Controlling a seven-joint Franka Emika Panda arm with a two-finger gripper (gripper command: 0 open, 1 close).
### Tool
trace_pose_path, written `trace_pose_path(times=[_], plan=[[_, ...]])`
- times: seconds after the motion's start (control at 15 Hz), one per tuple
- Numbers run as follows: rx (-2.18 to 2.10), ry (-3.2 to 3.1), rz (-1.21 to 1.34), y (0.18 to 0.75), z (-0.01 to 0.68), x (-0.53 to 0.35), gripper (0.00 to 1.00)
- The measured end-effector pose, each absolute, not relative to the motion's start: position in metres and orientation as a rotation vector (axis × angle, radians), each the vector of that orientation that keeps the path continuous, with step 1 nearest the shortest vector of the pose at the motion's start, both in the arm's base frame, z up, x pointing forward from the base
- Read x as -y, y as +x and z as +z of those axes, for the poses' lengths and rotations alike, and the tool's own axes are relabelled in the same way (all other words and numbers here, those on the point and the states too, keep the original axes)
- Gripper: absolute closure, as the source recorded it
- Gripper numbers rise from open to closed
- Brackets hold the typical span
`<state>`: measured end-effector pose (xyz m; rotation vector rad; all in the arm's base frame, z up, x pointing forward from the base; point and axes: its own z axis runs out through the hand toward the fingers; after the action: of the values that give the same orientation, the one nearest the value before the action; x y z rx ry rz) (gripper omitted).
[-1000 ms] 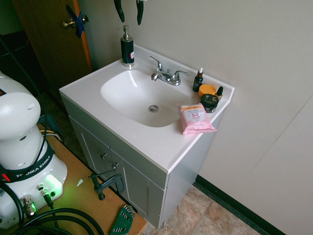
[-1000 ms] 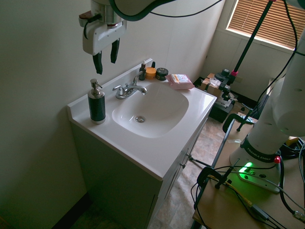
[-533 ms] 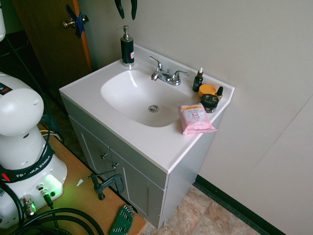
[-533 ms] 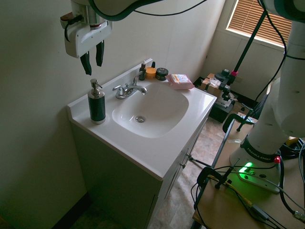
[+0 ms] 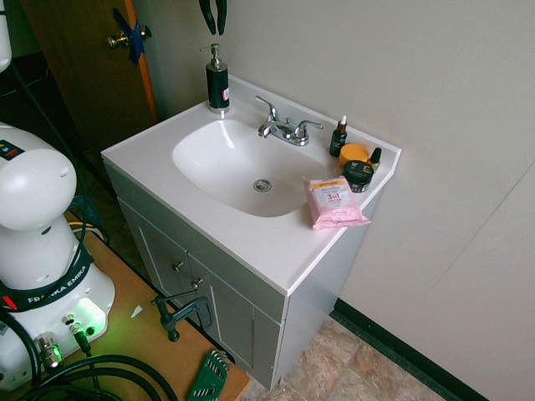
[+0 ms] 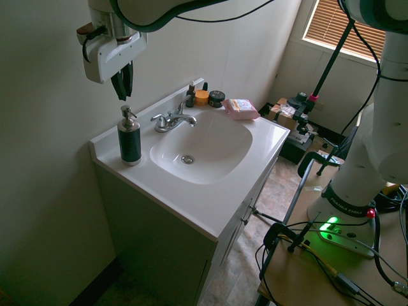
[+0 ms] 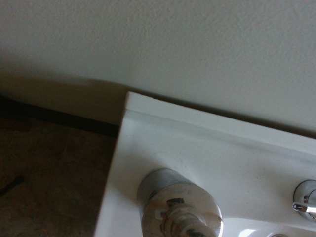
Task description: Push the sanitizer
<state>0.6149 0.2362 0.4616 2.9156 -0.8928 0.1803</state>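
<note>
The sanitizer (image 5: 217, 81) is a tall dark pump bottle with a silvery head, upright on the back corner of the white vanity top (image 5: 159, 146), next to the wall. The second exterior view shows the sanitizer (image 6: 129, 138) at the counter's left end. My gripper (image 6: 121, 95) hangs in the air just above the pump head, a short gap clear of it, fingers partly closed with nothing between them. From the first exterior view only the gripper (image 5: 214, 28) tips show at the top edge. The wrist view looks down on the pump head (image 7: 180, 210).
A chrome faucet (image 5: 285, 129) stands behind the basin (image 5: 238, 171). At the far corner sit a small dropper bottle (image 5: 338, 138), an orange-lidded jar (image 5: 354, 154), a squat dark jar (image 5: 359, 174) and a pink wipes pack (image 5: 334, 201). The wall runs close behind the sanitizer.
The gripper has moved along the wall until it is over the sanitizer, and dropped slightly. Its fingers have gone from wide apart to partly closed.
</note>
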Motion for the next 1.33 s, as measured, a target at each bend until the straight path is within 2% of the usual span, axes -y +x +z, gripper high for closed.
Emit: trace_pose_path(times=[1.2, 1.27, 1.33], plan=[[0.865, 2.907, 0.146, 0.61, 0.426, -0.247, 1.0], [0.884, 2.915, 0.157, 0.611, 0.431, -0.243, 0.0], [0.921, 2.924, 0.176, 0.613, 0.442, -0.235, 0.0]])
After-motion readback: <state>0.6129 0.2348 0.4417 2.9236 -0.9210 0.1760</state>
